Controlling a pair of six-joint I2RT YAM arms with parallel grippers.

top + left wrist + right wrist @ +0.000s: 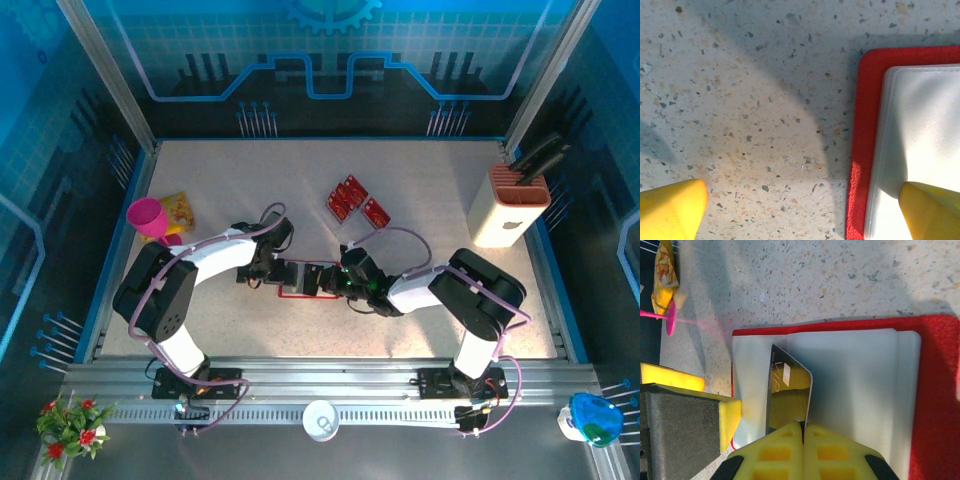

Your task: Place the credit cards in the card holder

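Note:
The card holder [300,279] lies open on the table between my two grippers, red rim around a pale inside [855,380]. My right gripper [803,427] is shut on the edge of one credit card [787,390], a dark glossy card with VIP lettering, held on edge over the pale lining. Two groups of red credit cards [345,197] [375,212] lie further back on the table. My left gripper [802,210] is open, straddling the holder's red rim [865,125]: one fingertip [932,210] is over the lining, the other over the bare table.
A pink cup [148,218] and a yellow packet [178,208] sit at the far left. A beige slotted block [510,205] with dark handles stands at the right. A white cup [320,420] sits on the rail between the arm bases.

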